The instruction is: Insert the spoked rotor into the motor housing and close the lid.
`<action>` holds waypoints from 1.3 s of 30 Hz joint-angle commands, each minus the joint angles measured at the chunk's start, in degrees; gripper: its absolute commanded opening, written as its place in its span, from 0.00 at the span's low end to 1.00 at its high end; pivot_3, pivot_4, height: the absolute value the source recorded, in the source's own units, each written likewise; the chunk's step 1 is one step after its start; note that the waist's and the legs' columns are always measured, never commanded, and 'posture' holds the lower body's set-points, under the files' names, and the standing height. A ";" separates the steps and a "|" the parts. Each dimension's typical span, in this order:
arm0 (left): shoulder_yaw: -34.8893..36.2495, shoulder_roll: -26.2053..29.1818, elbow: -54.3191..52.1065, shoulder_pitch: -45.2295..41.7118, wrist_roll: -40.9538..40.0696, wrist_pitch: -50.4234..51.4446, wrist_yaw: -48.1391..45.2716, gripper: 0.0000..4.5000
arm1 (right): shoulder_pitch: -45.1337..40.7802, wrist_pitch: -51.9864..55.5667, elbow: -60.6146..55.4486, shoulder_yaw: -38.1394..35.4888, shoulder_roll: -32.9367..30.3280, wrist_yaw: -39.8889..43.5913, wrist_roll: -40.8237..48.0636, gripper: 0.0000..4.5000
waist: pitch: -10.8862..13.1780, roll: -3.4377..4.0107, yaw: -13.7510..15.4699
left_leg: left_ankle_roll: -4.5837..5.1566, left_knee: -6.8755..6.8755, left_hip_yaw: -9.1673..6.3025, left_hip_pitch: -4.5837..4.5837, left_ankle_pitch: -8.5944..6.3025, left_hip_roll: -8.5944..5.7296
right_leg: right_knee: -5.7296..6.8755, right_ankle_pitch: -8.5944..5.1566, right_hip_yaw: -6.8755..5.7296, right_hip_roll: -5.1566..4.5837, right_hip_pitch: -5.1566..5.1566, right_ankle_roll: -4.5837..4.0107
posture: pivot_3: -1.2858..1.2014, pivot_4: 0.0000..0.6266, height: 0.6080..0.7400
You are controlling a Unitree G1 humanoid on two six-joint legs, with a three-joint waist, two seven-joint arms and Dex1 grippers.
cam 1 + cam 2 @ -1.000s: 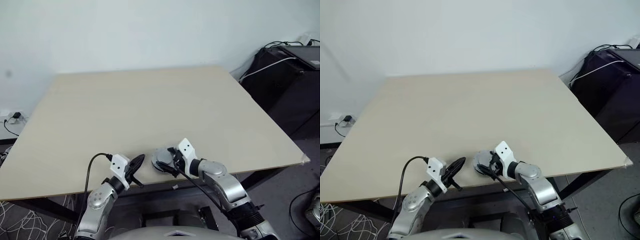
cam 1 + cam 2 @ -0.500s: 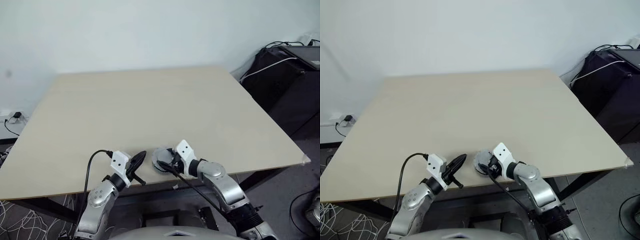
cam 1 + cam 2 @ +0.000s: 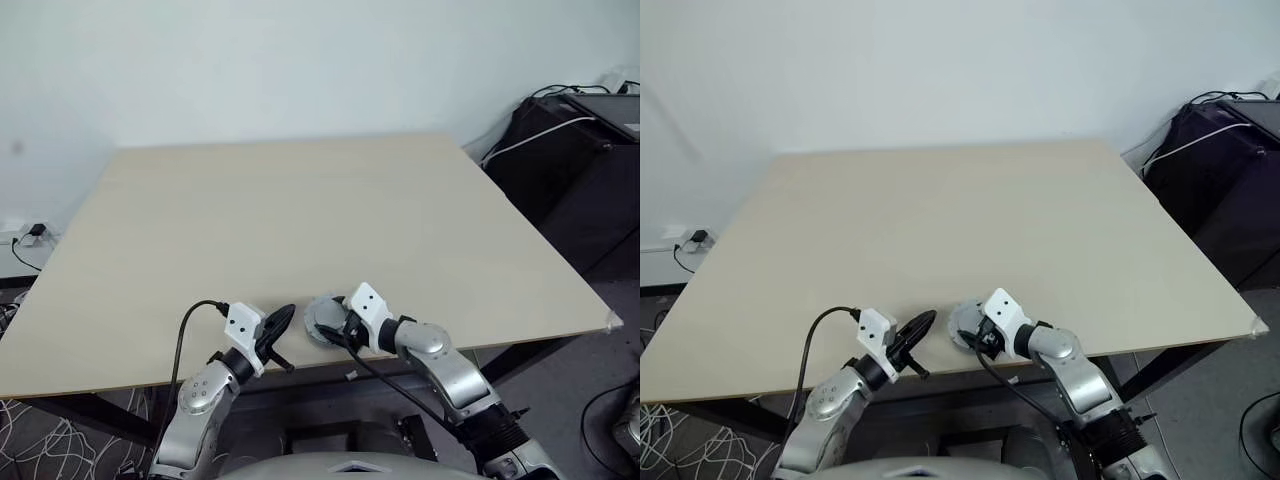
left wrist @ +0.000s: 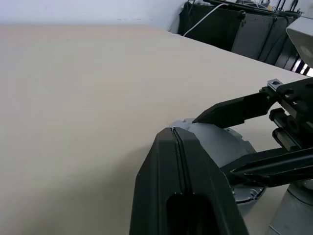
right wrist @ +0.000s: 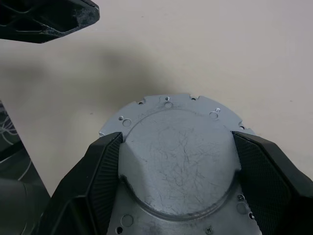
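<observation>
Near table (image 3: 300, 210) front edge, fingers (image 5: 105, 161) clasping grey disc (image 5: 178, 161)

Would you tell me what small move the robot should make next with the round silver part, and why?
Probably bring the shut left gripper over the round silver part and press lightly, to seat its top. The right gripper has its jaws flanking the raised centre, seemingly touching, steadying it near the front edge of the table.

A pale wooden table (image 3: 300, 210), bare across most of its top, and one round grey metal piece (image 3: 322, 318) sitting near its front edge.
</observation>
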 commanded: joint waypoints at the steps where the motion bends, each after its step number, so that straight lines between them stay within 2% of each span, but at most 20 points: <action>1: -0.38 0.07 -3.80 -0.45 0.10 0.64 0.62 0.00 | -0.45 1.59 1.39 -0.09 -1.53 0.64 -1.41 0.71 | 0.00 0.00 0.13 | 0.00 0.00 0.00 0.00 0.00 0.00 | 0.00 0.00 0.00 0.00 0.00 0.00 | 0.52 0.00 1.00; 15: 0.38 0.39 -4.23 -1.66 0.31 2.58 1.70 0.00 | -1.35 4.23 2.22 -1.18 -1.58 -1.17 -2.51 0.71 | -0.01 0.01 0.28 | -0.05 0.00 -0.01 0.01 -0.03 0.00 | 0.00 0.00 0.00 0.00 0.03 0.00 | 0.52 0.00 1.00; 24: 0.84 0.56 2.04 -1.94 0.06 -1.65 0.23 0.00 | -1.06 3.53 2.00 -0.04 -3.76 -0.51 -3.63 0.71 | -0.05 0.08 0.91 | -0.16 0.02 -0.01 0.05 -0.09 -0.02 | -0.02 -0.01 -0.01 -0.02 0.08 0.01 | 0.52 0.00 1.00; 32: 1.39 0.75 4.71 -1.31 -0.31 -4.61 -1.52 0.00 | -1.74 9.95 0.34 -1.76 -3.39 2.69 1.79 0.71 | -0.06 0.09 1.11 | -0.09 0.02 -0.01 0.02 -0.12 -0.04 | -0.05 -0.05 -0.01 -0.04 0.09 0.06 | 0.52 0.00 1.00; 39: 1.52 0.29 6.84 -1.51 -0.15 -6.20 -2.25 0.00 | -2.47 11.72 -0.32 -1.23 -3.90 2.74 1.84 0.71 | -0.06 0.09 1.09 | 0.05 0.01 -0.01 0.00 -0.16 -0.06 | -0.06 -0.12 -0.01 -0.07 0.08 0.12 | 0.52 0.00 1.00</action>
